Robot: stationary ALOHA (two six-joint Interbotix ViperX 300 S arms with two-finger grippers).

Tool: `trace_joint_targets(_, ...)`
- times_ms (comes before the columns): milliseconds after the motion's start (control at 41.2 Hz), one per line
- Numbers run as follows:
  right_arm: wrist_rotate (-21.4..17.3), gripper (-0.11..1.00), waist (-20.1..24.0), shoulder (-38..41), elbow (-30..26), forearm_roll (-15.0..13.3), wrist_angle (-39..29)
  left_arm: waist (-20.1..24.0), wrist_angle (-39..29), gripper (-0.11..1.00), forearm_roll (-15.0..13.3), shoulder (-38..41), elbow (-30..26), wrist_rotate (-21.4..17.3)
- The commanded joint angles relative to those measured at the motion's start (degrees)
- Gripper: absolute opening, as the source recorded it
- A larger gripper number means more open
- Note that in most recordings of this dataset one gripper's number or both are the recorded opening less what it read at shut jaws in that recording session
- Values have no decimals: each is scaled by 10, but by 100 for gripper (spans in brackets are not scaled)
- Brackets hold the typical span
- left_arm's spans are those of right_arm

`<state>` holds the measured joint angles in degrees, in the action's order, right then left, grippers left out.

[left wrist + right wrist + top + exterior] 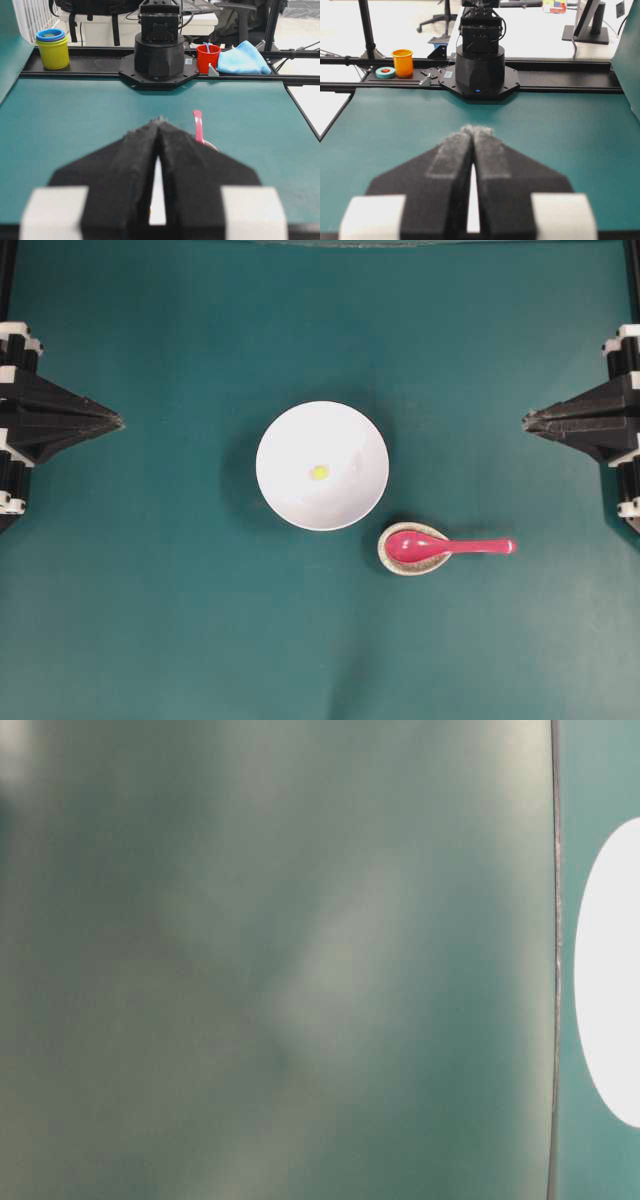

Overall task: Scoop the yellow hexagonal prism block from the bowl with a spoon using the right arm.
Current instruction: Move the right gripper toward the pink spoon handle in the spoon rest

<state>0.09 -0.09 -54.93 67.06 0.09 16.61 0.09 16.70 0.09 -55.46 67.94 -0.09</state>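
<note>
The white bowl (322, 466) stands mid-table with the tiny yellow hexagonal prism block (319, 472) on its bottom. Just right of it, toward the front, the pink-red spoon (440, 547) lies with its scoop in a small speckled rest (412, 548), handle pointing right. My right gripper (526, 421) is at the right edge, tips together, shut on nothing, well away from spoon and bowl. At the left edge my left gripper (119, 422) is shut and empty too. In the left wrist view the shut gripper (159, 120) hides most of the bowl; the spoon handle (198, 127) shows beside it. The right wrist view shows its shut gripper (476, 130).
The table-level view is mostly blur with a piece of the white bowl (610, 975) at its right edge. Beyond the table's far edges stand stacked cups (52, 47), a red cup (208, 57), a blue cloth (243, 59) and an orange cup (402, 62).
</note>
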Motion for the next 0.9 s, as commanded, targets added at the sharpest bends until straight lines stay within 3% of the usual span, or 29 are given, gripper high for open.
trace_joint_targets(0, -2, 0, -2, 3, -5, 1, 2, 1, -19, 0, 3, 4, -17, 6)
trace_joint_targets(145, -5, 1, -2, 6, -5, 1, -6, 1, -34, 0, 4, 4, -17, 7)
trace_joint_targets(242, -6, 9, -2, 6, -6, 1, -6, 1, -35, 0, 3, 4, -17, 7)
trace_joint_targets(412, -7, 45, -2, 8, -7, 2, -6, 1, -36, 0, 3, 3, -18, 7)
trace_joint_targets(533, -8, 61, -2, 12, -6, 3, -6, 1, -35, 0, 3, 4, -18, 7)
trace_joint_targets(873, -8, 60, 13, 71, 11, 39, 25, 1, -36, 0, 3, 2, -17, 7)
